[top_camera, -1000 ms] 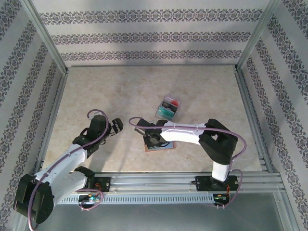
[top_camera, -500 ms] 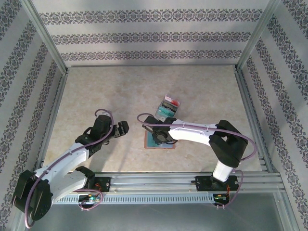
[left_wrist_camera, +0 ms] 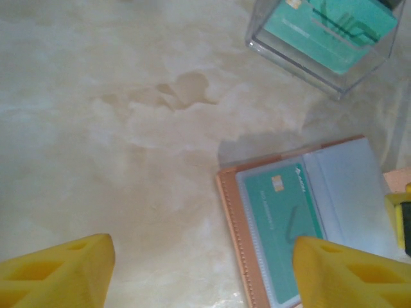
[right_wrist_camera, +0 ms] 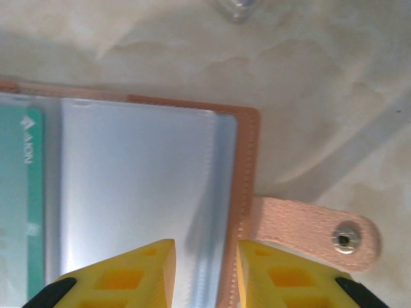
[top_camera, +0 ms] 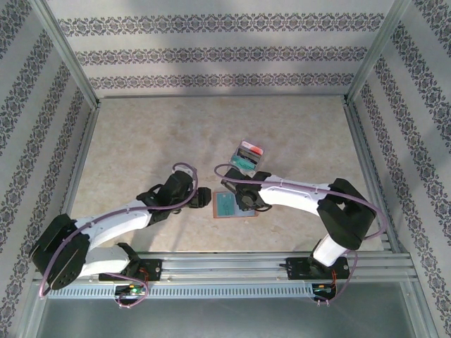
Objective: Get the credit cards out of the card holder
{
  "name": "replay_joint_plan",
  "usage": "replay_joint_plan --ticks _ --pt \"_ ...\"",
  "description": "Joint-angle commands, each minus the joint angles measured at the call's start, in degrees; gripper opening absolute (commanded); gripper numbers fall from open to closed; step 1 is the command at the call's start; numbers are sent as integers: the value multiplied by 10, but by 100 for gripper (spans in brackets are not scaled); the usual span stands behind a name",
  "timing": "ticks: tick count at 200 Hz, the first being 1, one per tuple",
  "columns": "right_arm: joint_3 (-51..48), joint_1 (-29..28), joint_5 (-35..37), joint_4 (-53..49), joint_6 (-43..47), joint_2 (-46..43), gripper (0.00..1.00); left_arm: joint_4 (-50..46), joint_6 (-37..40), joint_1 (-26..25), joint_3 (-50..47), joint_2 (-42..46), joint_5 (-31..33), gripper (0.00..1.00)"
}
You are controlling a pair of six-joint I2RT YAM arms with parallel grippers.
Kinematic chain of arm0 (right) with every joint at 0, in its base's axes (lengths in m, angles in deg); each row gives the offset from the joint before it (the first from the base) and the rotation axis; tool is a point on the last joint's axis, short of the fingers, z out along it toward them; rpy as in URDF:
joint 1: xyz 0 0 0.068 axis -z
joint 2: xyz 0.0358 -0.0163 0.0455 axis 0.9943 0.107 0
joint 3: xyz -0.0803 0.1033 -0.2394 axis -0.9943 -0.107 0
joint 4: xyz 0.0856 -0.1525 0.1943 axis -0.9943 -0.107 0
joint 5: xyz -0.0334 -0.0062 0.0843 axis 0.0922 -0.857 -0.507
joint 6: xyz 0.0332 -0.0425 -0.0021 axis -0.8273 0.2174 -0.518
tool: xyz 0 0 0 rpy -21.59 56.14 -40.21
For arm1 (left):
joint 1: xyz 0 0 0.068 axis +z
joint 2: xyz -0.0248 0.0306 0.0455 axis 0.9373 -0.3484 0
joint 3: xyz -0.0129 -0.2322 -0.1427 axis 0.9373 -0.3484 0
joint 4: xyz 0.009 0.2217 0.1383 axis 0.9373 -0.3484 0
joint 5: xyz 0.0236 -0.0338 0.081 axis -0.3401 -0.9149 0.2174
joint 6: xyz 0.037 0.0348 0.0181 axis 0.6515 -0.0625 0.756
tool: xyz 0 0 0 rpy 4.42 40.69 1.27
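The card holder [top_camera: 220, 215] lies open and flat on the table, brown border round grey-blue clear sleeves. A teal credit card [left_wrist_camera: 283, 221] sits in its left sleeve [right_wrist_camera: 19, 205]; the right sleeve [right_wrist_camera: 135, 179] looks empty. My left gripper [left_wrist_camera: 199, 273] is open, low over the table, its jaws just left of the card holder. My right gripper [right_wrist_camera: 205, 273] hovers narrowly open over the card holder's right border [top_camera: 246, 203], a finger on each side of the stitched rim. The snap strap [right_wrist_camera: 311, 231] sticks out to the right.
A small clear plastic tray [top_camera: 246, 156] behind the card holder has a teal card [left_wrist_camera: 327, 25] and a red one in it; its corner [right_wrist_camera: 237, 8] is close to my right gripper. Metal rails run along the table's edges [top_camera: 366, 162].
My left arm has swung right up to the card holder and its jaws have narrowed. My right gripper has slid to the card holder's right edge and opened a little, uncovering the teal card.
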Motion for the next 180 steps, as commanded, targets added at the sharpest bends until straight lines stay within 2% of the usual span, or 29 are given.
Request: replay_joint_plan --ticks 1,88,151,180 --pt "-18 13 6 -7 -4 -23 31 35 23 -21 24 -26 -6 68" --pt "-31 46 -35 1 2 -108 30 64 48 -61 68 -140 -56 41" --pt "-49 47 -160 103 -22 -102 21 92 28 -61 60 -177 -81 26" --pt "-62 47 -209 156 -38 -80 20 94 22 -61 53 -182 -79 22"
